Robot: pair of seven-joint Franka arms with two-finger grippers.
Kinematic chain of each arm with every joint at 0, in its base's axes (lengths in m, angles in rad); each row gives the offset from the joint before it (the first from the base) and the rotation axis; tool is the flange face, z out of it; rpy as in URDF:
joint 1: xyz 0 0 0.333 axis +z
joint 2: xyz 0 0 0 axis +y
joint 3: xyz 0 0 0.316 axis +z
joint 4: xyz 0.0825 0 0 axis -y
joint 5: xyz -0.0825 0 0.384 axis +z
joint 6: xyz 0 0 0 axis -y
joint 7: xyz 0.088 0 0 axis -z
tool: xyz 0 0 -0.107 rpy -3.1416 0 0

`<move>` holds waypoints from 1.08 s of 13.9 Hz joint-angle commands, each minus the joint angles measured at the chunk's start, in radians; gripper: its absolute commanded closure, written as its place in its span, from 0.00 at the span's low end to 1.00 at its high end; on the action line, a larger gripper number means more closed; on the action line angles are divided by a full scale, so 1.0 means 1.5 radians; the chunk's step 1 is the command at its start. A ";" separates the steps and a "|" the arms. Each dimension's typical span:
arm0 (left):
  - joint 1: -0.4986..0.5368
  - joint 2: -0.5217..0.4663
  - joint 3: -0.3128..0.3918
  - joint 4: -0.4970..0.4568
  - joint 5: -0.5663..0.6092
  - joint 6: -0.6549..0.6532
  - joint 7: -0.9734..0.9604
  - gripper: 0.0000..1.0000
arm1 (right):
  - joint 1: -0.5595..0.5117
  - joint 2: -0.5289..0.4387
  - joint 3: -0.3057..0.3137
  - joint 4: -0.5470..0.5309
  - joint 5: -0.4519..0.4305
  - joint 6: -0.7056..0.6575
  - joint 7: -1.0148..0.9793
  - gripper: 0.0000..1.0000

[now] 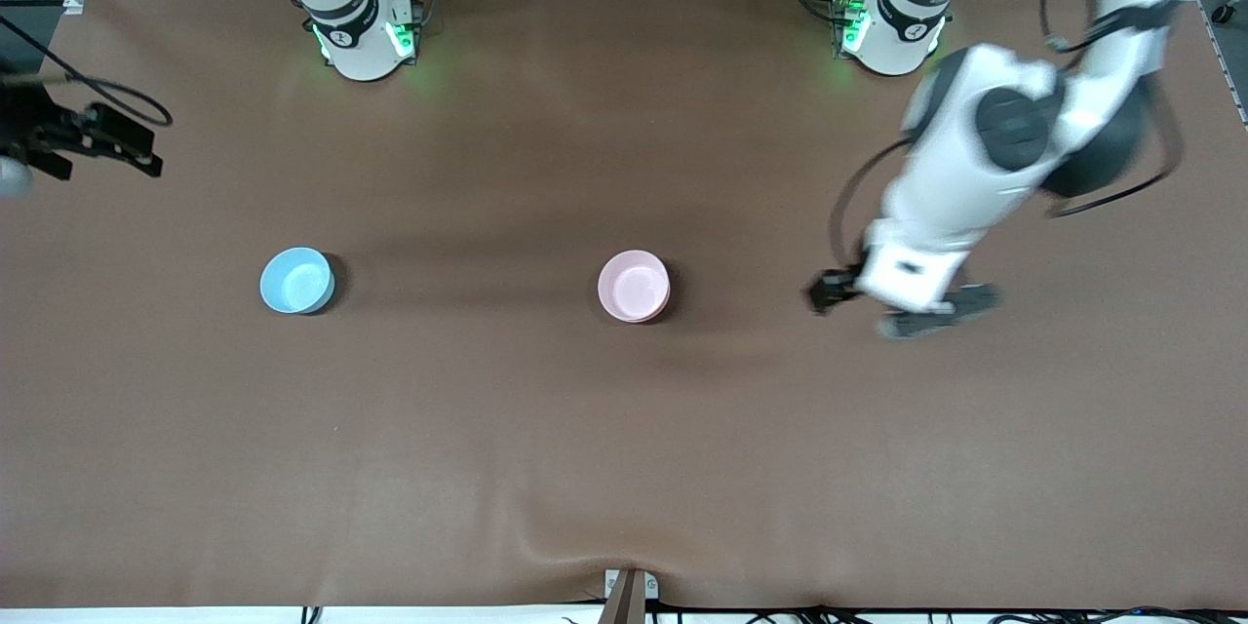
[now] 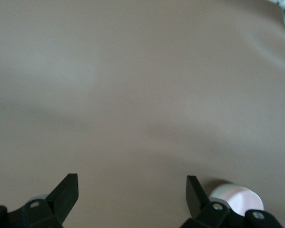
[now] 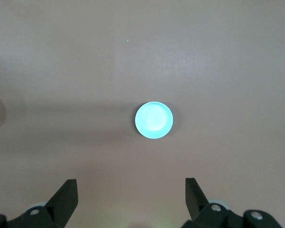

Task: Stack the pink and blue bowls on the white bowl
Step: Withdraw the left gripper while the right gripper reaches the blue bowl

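Observation:
The pink bowl stands upright near the middle of the brown cloth, and its pale rim shows beside one finger in the left wrist view. The blue bowl sits toward the right arm's end, apart from the pink one; the right wrist view shows this blue bowl from high above. The white bowl is hidden. My left gripper hangs open and empty over bare cloth, beside the pink bowl toward the left arm's end. My right gripper is open and empty, high over the right arm's end.
The brown cloth covers the whole table, with a ripple at its near edge by a small clamp. Both arm bases stand along the edge farthest from the front camera.

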 commanded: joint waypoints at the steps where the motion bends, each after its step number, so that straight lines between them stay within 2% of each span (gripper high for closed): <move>1: 0.052 -0.052 -0.008 0.017 0.003 -0.069 0.090 0.00 | -0.007 0.042 0.005 0.020 -0.020 0.000 -0.006 0.00; 4: 0.090 -0.098 -0.011 0.054 0.000 -0.194 0.121 0.00 | -0.020 0.088 0.005 0.014 -0.009 0.020 -0.006 0.00; 6: 0.093 -0.130 -0.004 0.051 0.001 -0.225 0.145 0.00 | -0.022 0.101 0.005 -0.006 -0.008 0.031 -0.006 0.00; 8: 0.138 -0.143 -0.004 0.050 -0.004 -0.241 0.185 0.00 | -0.040 0.100 0.006 -0.079 -0.005 0.080 -0.006 0.00; 11: 0.211 -0.161 -0.004 0.051 -0.065 -0.255 0.309 0.00 | -0.058 0.095 0.005 -0.188 0.020 0.185 -0.014 0.00; 15: 0.218 -0.175 -0.004 0.049 -0.076 -0.281 0.336 0.00 | -0.090 0.095 0.003 -0.327 0.021 0.362 -0.112 0.00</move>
